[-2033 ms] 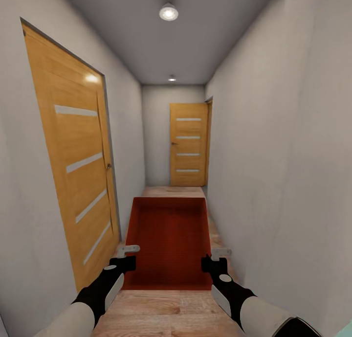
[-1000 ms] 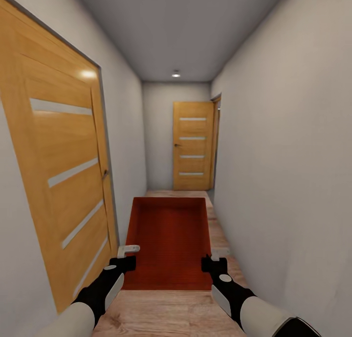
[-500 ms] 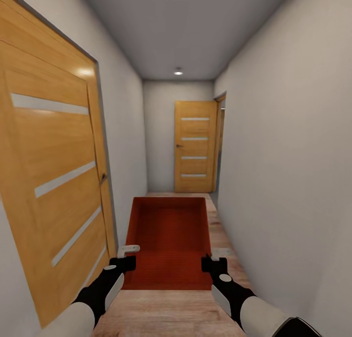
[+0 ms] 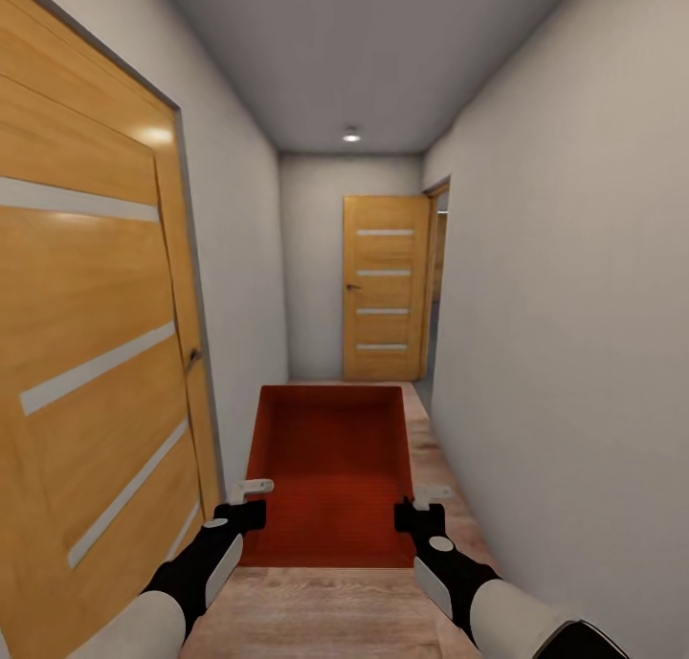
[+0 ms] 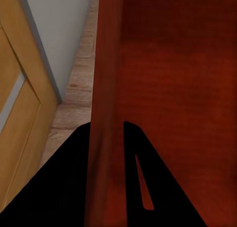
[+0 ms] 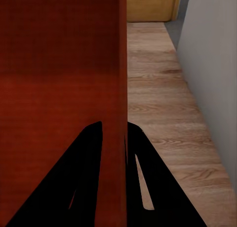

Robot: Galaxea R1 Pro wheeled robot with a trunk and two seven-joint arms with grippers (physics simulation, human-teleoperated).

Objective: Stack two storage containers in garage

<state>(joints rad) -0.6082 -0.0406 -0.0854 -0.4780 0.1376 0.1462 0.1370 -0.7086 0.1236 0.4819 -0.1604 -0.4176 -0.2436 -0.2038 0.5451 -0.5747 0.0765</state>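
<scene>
- Head view: a narrow hallway with white walls and a wood plank floor [image 4: 335,611]. A wooden door [image 4: 86,372] stands close on the left; a second door [image 4: 385,288] closes the far end, with a dark opening [image 4: 438,286] just right of it.
- An orange-red container [image 4: 330,468] is carried level in front of the robot, open top up, between both arms. It is empty inside.
- Left hand [image 4: 247,502] pinches the container's left wall near the near corner. In the left wrist view, the hand [image 5: 106,153] has a dark finger on each side of the thin wall, closed onto it.
- Right hand [image 4: 421,506] grips the right wall the same way; the right wrist view shows the hand [image 6: 114,153] clamped across that wall.
- Holding opposite walls likely keeps the bin balanced and level while driving.
- Judging by the wood floor, this is not yet the garage.
</scene>
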